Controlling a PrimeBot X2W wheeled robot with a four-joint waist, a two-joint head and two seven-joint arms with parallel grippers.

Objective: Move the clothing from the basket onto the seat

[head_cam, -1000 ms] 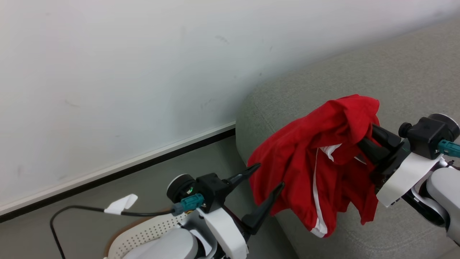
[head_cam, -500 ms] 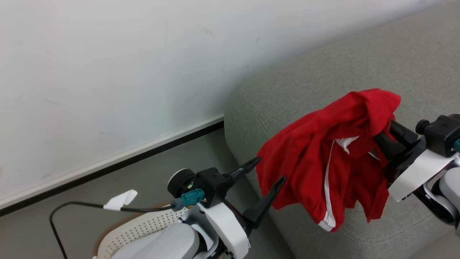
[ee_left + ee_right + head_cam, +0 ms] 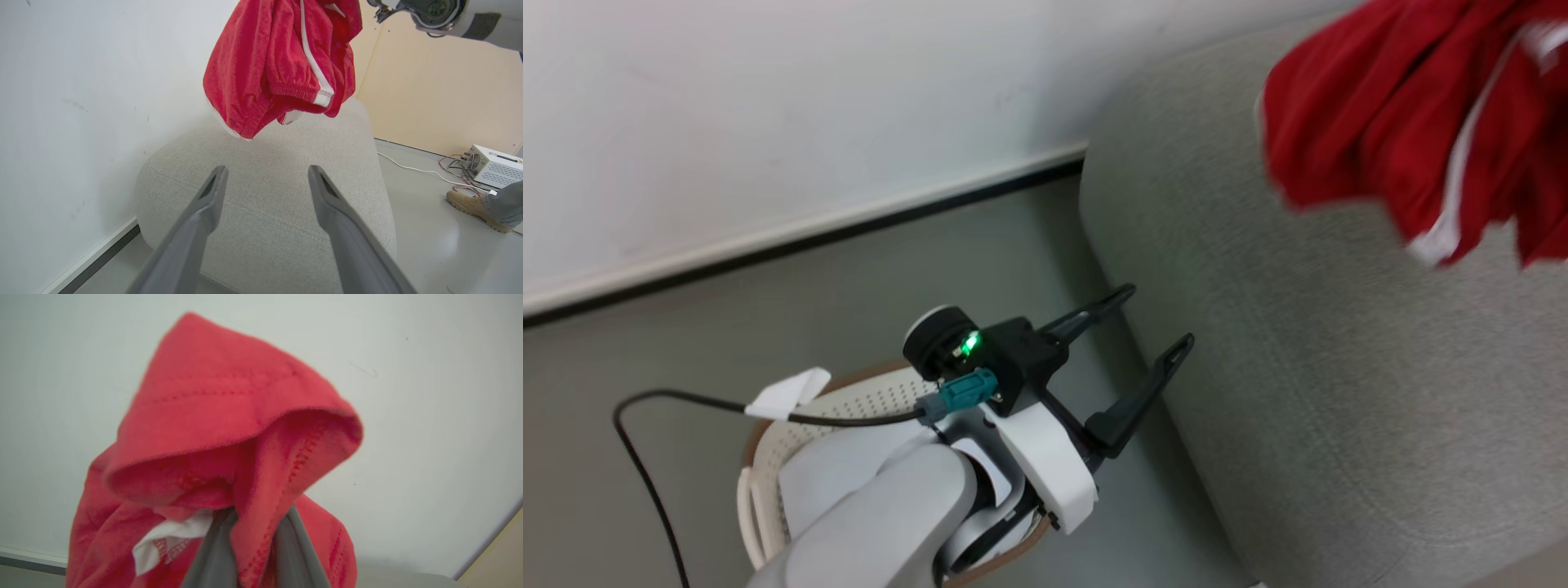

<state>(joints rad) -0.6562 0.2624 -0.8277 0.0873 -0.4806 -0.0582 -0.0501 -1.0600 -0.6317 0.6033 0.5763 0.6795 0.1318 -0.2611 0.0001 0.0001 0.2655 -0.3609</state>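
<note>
Up over the grey sofa (image 3: 1298, 367), the red garment (image 3: 278, 61) hangs straight down from the right gripper (image 3: 257, 522), which pinches its top fold, while the left gripper (image 3: 1158, 314), spread wide, is lower, near the basket (image 3: 866, 400).

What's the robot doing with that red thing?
The robot is moving laundry. Its right hand is shut on the red clothing and holds it up in the air over the grey seat. The clothing hangs in a bunch and is not laid down yet. The left hand is open and holds nothing, beside the end of the seat and above the basket.
</note>
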